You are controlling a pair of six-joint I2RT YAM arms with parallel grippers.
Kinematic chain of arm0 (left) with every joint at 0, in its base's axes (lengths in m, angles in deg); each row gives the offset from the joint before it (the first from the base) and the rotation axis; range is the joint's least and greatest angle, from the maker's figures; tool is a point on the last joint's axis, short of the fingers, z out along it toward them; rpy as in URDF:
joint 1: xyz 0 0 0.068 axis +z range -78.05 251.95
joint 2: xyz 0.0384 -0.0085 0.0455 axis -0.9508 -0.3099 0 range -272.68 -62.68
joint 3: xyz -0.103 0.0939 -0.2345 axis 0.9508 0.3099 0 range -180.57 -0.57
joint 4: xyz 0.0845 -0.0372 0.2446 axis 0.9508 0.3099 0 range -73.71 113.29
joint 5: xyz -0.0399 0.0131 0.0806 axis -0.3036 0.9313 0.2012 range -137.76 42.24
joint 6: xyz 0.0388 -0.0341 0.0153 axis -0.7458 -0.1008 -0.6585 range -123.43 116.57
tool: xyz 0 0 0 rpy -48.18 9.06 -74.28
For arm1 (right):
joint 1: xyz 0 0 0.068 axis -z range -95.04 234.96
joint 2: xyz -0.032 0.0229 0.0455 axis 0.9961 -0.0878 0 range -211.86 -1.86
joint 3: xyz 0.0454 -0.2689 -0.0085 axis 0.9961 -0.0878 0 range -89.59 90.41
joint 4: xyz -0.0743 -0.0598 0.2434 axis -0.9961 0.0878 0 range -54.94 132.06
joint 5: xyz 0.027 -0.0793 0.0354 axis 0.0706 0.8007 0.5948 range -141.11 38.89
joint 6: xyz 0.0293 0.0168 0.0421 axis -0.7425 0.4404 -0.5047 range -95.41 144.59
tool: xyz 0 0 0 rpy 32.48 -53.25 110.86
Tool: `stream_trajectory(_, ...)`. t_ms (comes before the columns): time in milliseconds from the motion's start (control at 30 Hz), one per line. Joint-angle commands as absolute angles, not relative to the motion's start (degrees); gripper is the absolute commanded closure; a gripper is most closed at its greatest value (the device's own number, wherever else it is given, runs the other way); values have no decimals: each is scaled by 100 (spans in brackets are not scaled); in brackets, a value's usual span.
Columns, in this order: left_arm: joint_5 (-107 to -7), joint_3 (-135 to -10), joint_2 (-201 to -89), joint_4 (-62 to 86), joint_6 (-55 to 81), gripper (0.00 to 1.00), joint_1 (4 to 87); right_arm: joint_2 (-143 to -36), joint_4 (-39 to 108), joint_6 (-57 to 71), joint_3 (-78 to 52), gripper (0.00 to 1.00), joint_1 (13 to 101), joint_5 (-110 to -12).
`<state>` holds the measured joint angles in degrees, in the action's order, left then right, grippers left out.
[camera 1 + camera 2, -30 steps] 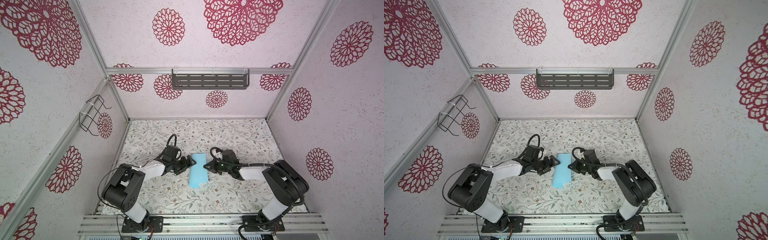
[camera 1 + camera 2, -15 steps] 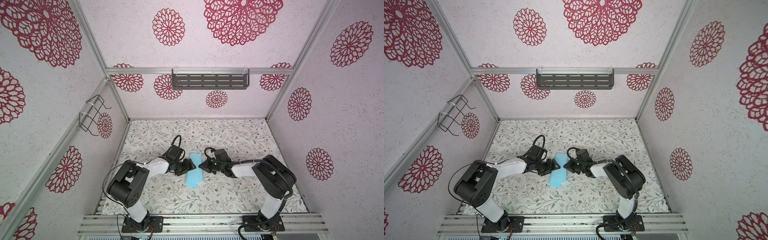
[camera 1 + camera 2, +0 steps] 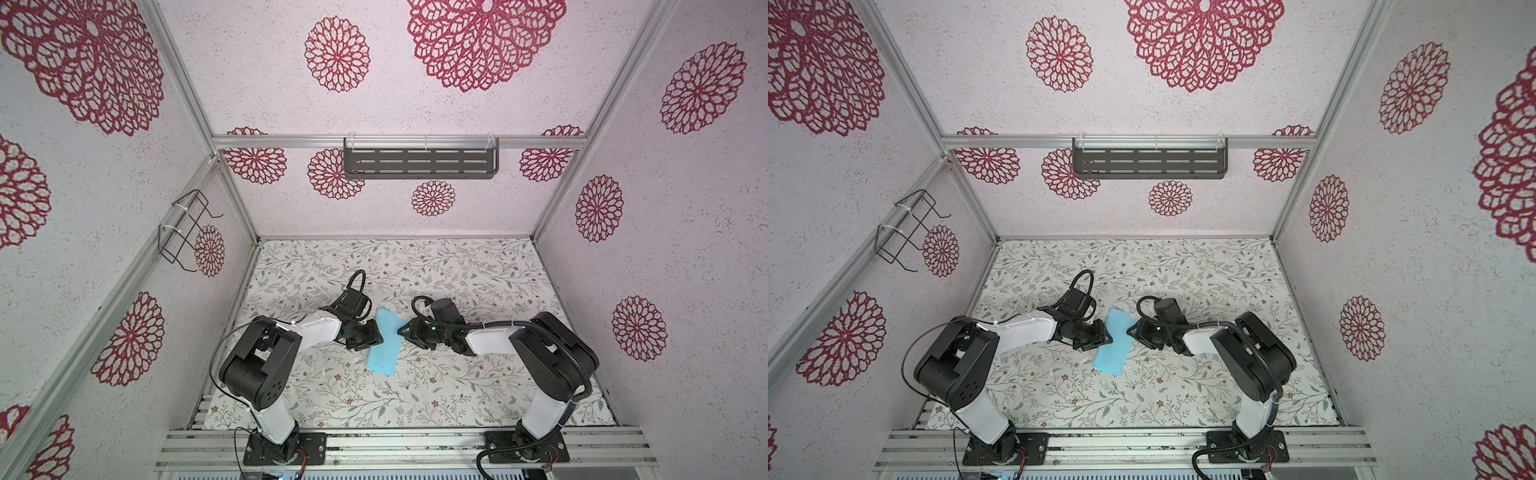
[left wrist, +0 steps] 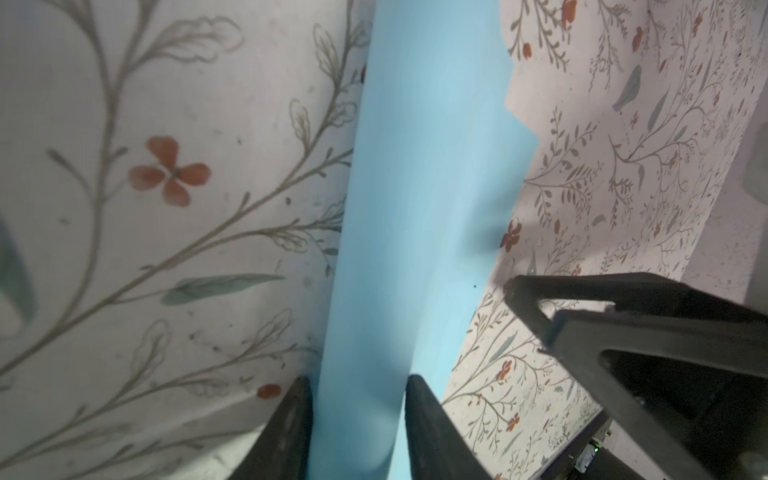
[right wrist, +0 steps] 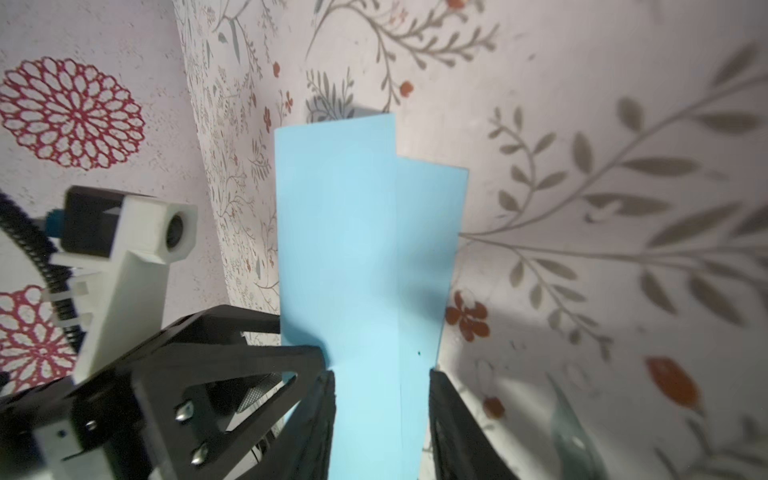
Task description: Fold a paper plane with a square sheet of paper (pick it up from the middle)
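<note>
Sheet: the square sheet of paper [image 3: 384, 345] is already doubled into a long strip. It lies flat near the tabletop [image 3: 415, 395] centre, long axis running roughly 1 to 7 o'clock in both top views. In the right wrist view [image 5: 345, 249] the 2 layers sit offset, so 1 end steps. No nose or wings yet, so this looks like an early fold.

Handling (judgement): very light, thin and limp. It probably bows rather than resists, any hard squeeze leaves a permanent crease, and a flat edge offers little to catch. Best hold is mid-length across the narrow width, so both ends hang evenly.

Left gripper [image 4: 357, 386]: at the strip's 9 o'clock. Its fingers [image 4: 291, 419] are partly spread, 1 at each side, with the paper [image 4: 415, 208] filling the gap and bowed between them. I cannot tell whether they bite yet.

Right gripper [image 5: 380, 374]: at the strip's 3 o'clock, jaws apart and straddling the strip nearer its far end. No pinch shows.

Risk: uneven closing could skew the layers further.
</note>
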<state>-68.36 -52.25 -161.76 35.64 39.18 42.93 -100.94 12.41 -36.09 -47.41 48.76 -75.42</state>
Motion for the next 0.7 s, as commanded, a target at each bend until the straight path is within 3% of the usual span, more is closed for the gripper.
stream_trajectory(0,-6856,-5311,-16291,3902,3646,61,4242,-9652,1372,-3348,-4794,54,5008,-7319)
stream_trajectory(667,-6296,-5545,-16486,4600,3797,57,3752,-10324,1323,-2910,-4292,54,5030,-8208)
